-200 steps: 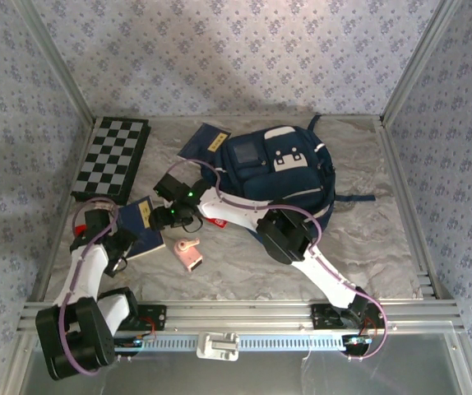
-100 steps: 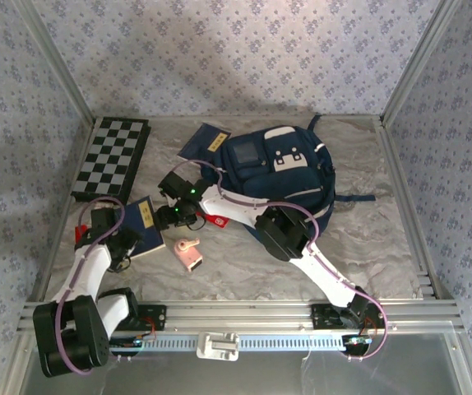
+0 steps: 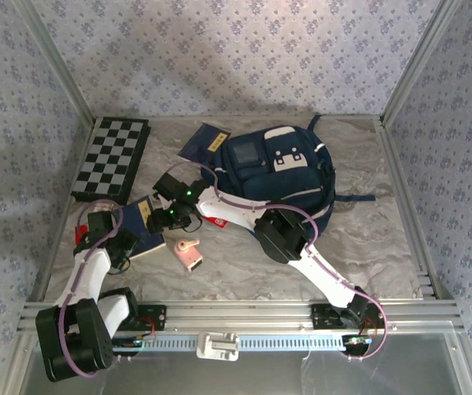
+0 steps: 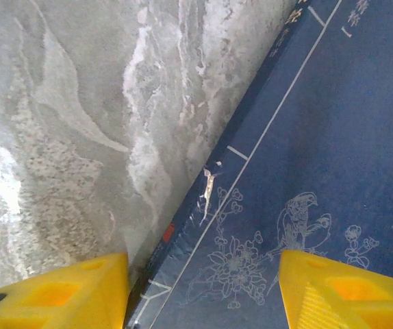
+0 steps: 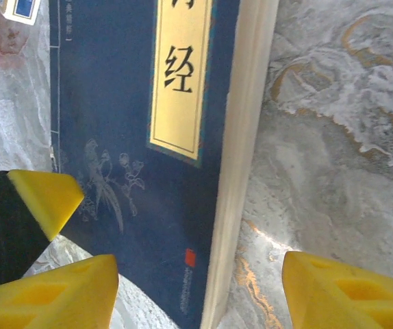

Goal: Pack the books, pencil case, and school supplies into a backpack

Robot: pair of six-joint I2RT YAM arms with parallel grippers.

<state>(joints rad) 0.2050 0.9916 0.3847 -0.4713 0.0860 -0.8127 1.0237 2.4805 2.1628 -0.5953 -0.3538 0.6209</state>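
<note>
**Position.** The navy book (image 3: 141,220) is lying flat on the table (image 3: 367,239), at the left side. The backpack (image 3: 281,164) is sitting further back and to the right, near but not touching it.

**Grippers.** The left gripper (image 4: 203,288) is standing with its jaws apart over the book's spine edge — one finger is hanging above bare marble, the other above the cover. The right gripper (image 5: 196,288) is also standing with its jaws apart, straddling the opposite page edge. Neither is gripping anything.

**Handling, as judged.** The book is presenting as a thin, light paperback, somewhat flexible, with a smooth cover that is likely to be sliding on the marble if pushed. Lying flush, it is offering no gap for a finger underneath. The page edge is showing some thickness in the right wrist view — that side is looking like the better hold, pinching cover and pages together near its middle. A grip at a corner is risking droop, fanned pages or a creased cover.
</note>
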